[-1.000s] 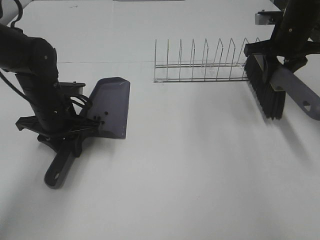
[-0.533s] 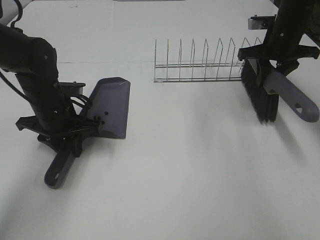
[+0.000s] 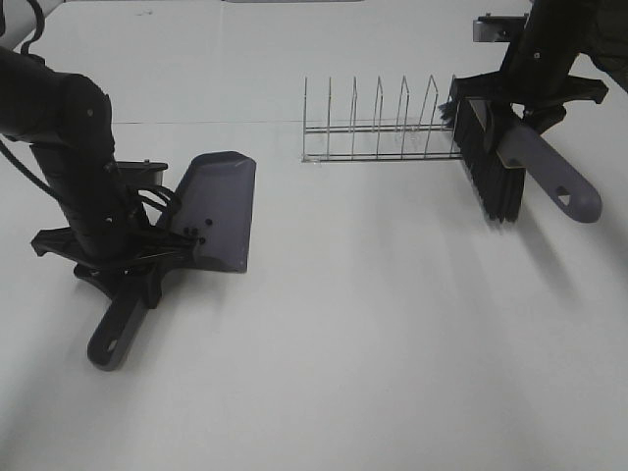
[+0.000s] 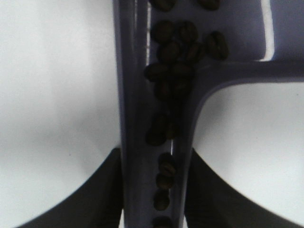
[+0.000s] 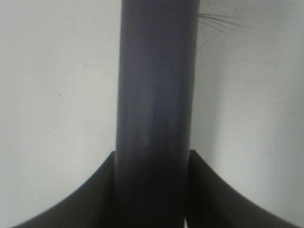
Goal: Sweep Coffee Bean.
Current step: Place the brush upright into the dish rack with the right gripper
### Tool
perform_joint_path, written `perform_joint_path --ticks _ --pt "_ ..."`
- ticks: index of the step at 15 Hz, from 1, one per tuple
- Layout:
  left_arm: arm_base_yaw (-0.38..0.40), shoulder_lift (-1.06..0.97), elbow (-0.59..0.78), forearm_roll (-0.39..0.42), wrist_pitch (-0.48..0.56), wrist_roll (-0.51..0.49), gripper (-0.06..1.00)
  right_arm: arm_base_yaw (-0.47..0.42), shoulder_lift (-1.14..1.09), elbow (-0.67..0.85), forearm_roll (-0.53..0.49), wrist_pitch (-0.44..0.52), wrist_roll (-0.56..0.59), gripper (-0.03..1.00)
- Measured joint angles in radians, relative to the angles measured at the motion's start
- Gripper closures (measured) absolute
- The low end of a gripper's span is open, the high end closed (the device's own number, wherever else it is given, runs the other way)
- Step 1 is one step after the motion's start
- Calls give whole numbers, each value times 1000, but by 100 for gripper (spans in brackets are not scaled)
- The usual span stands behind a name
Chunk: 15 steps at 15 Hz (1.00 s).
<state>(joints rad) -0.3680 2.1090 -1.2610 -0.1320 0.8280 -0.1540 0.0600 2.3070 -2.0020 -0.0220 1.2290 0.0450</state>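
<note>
The left end effector (image 3: 128, 280) pinches the handle of the gray dustpan (image 3: 218, 208), which is held tilted above the white bench (image 3: 392, 343) a short way left of the wire rack (image 3: 378, 123). The coffee beans (image 4: 173, 61) sit inside the dustpan, bunched where the pan meets its handle, with a few down in the handle's groove. The right end effector (image 3: 525, 113) pinches the gray handle of the black brush (image 3: 486, 162), which seems to hang just beside the rack's end, bristles pointing down.
</note>
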Motion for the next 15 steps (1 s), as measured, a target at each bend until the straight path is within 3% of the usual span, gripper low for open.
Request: perform_joint_path --ticks 11,15 --pt "0 0 0 -2 0 0 62 1 21 -9 -48 1 -2 68" --pt "0 0 0 -2 0 0 62 1 122 -179 -45 3 -1 68"
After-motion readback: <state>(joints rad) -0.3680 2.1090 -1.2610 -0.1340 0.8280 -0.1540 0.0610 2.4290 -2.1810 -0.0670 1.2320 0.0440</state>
